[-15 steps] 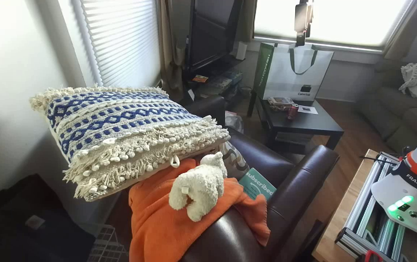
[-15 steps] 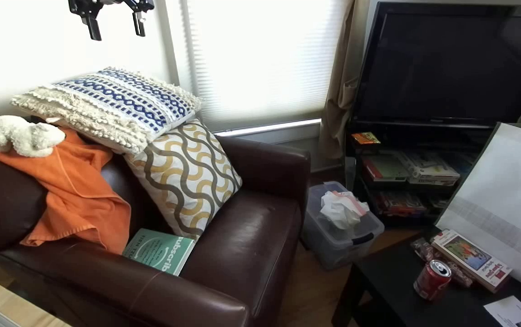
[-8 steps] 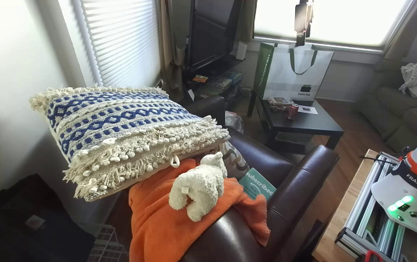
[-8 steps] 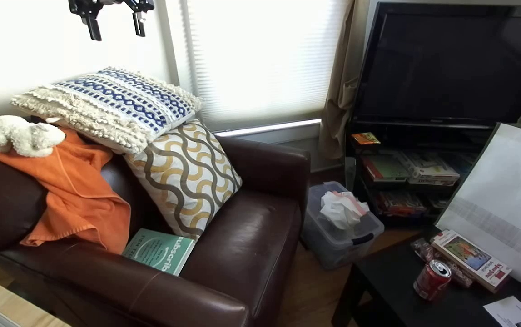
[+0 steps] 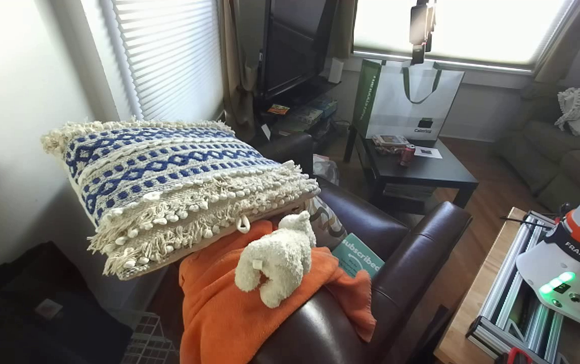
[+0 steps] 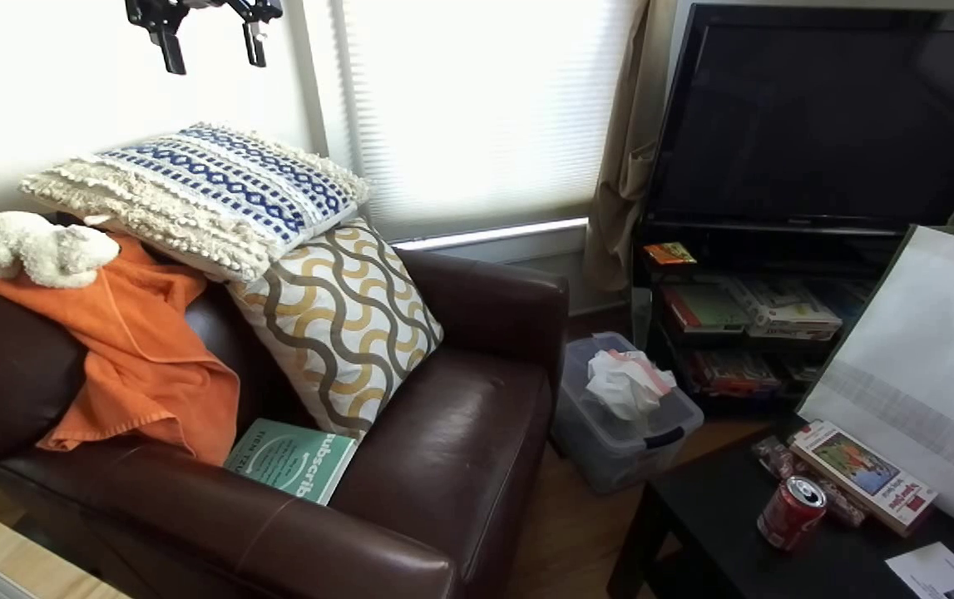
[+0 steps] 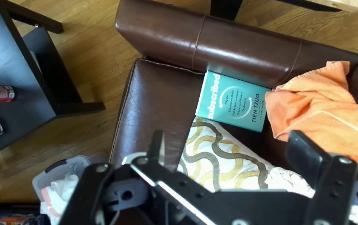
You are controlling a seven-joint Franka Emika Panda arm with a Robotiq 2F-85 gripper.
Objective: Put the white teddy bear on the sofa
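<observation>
The white teddy bear [image 5: 282,260] lies on the orange towel [image 5: 224,308] draped over the sofa's [image 5: 322,323] backrest. In an exterior view the bear [image 6: 48,251] is at the left, on top of the towel [image 6: 144,349]. The dark brown leather sofa [image 6: 460,449] also shows in the wrist view [image 7: 158,106]. My gripper [image 6: 212,68] is open with nothing between its fingers, high above the pillows and apart from the bear. The open fingers [image 7: 227,145] show in the wrist view over the sofa; the bear is out of that view.
A blue-and-white tasselled pillow [image 6: 227,179] rests on a wavy-patterned pillow [image 6: 343,324] beside the bear. A green book [image 6: 294,462] lies on the seat. A black table [image 6: 693,532] with a red can [image 6: 791,512] and a large bag [image 5: 413,103] stands beyond the sofa.
</observation>
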